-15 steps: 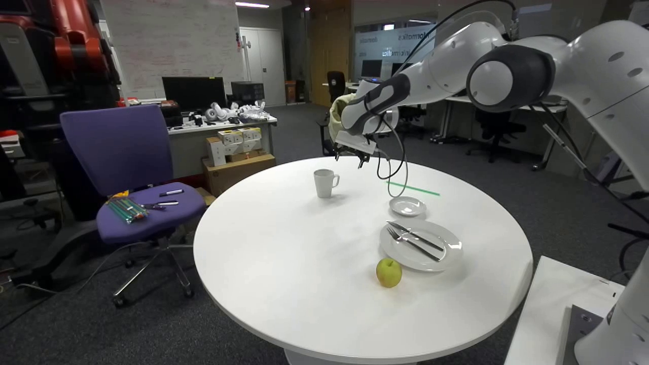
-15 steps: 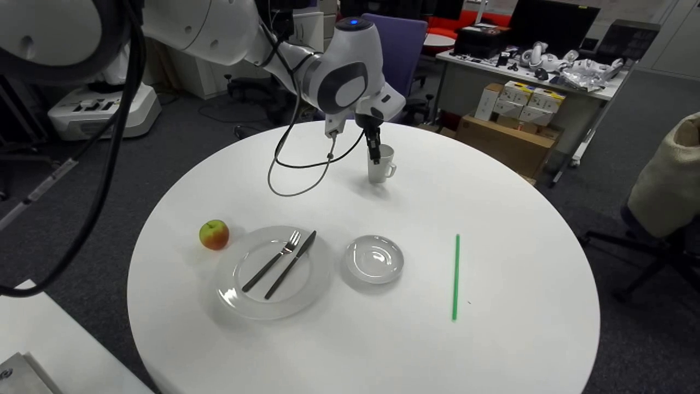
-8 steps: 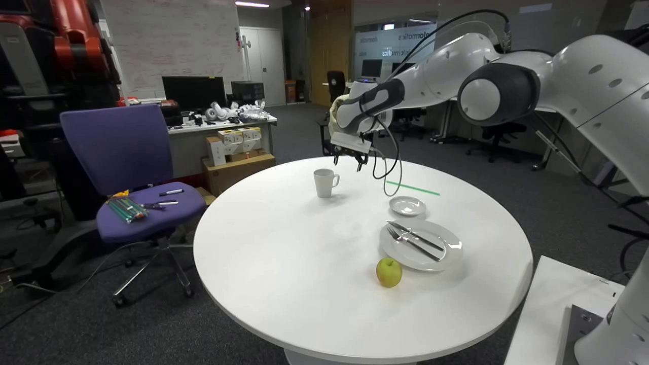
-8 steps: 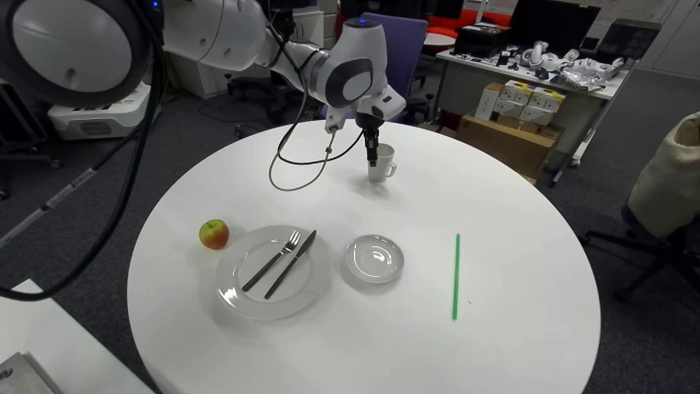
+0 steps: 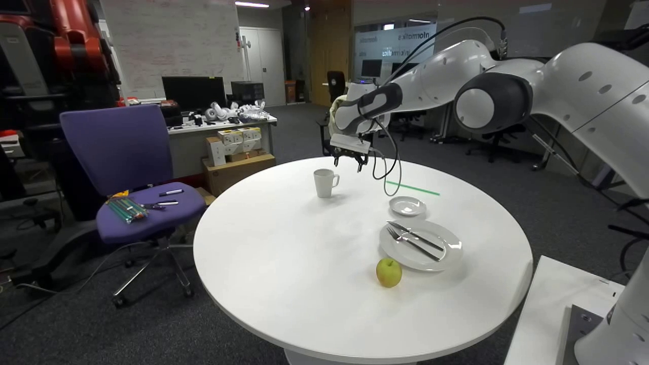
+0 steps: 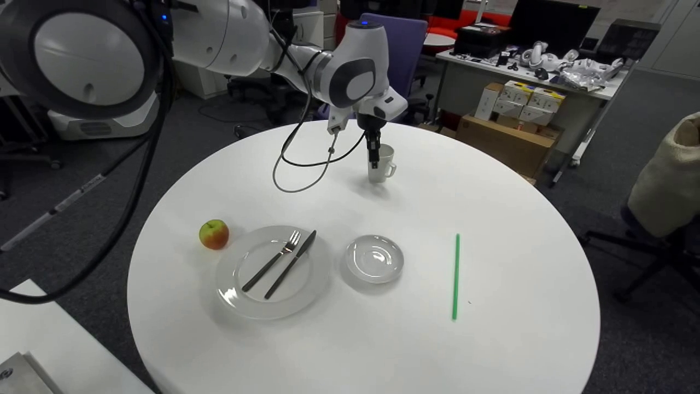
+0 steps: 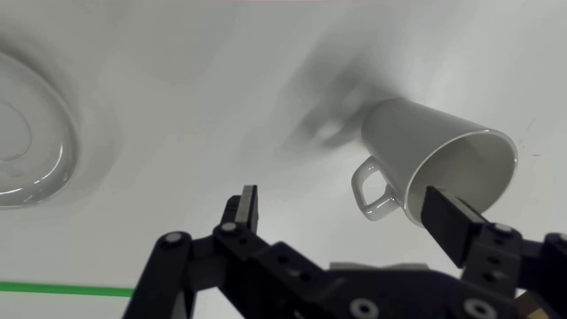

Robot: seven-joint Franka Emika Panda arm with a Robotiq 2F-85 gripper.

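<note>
The wrist view alone looks deep into one mug [image 7: 423,146], upright on the surface [image 5: 284,243] near the released, wide-spread claw [image 7: 340,195]. Visible in both exterior views only: one apple [image 5: 389,272] beside one large plate [image 6: 306,293] bearing one fork [image 6: 273,261] and one knife [image 6: 290,266].

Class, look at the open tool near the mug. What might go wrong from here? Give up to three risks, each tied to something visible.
1. In the wrist view, one finger of the open tool overlaps the mug, so moving in might knock it over.
2. A grey cable loops down beside the tool; it may drag on the table or snag.
3. The apple sits loose beside the plate; a bump could roll it.
</note>
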